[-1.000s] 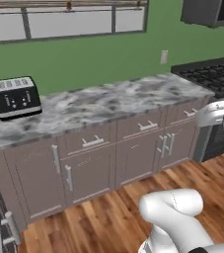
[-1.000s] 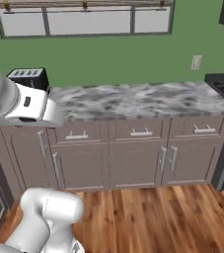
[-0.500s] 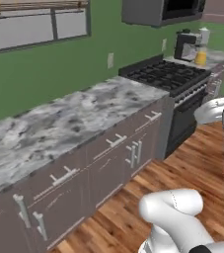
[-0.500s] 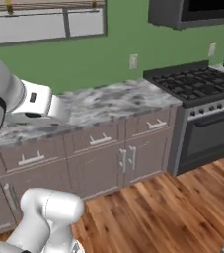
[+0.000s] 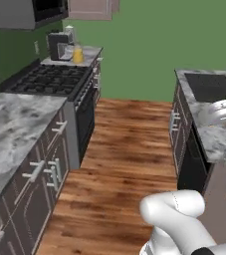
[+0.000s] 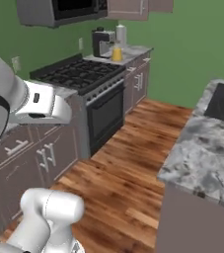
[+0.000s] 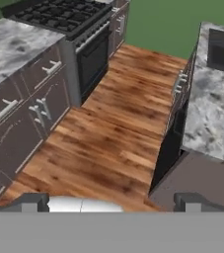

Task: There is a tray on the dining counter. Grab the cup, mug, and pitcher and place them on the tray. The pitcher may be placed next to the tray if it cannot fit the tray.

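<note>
The robot has turned, so the toaster wall is gone and now the long wood floor (image 5: 129,149), the black stove (image 6: 79,74) and far-off pitcher (image 6: 116,53) show, while its gripper (image 7: 111,200) is wide open, holding nothing.

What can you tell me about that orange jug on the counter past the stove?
The pitcher is a small cone-shaped clear vessel with orange-yellow contents, standing upright on the marbled worktop beyond the stove, at the far end by the green wall. A dark boxy appliance stands close beside it; whether they touch is unclear. From here it is too small to tell finer parts.
</note>
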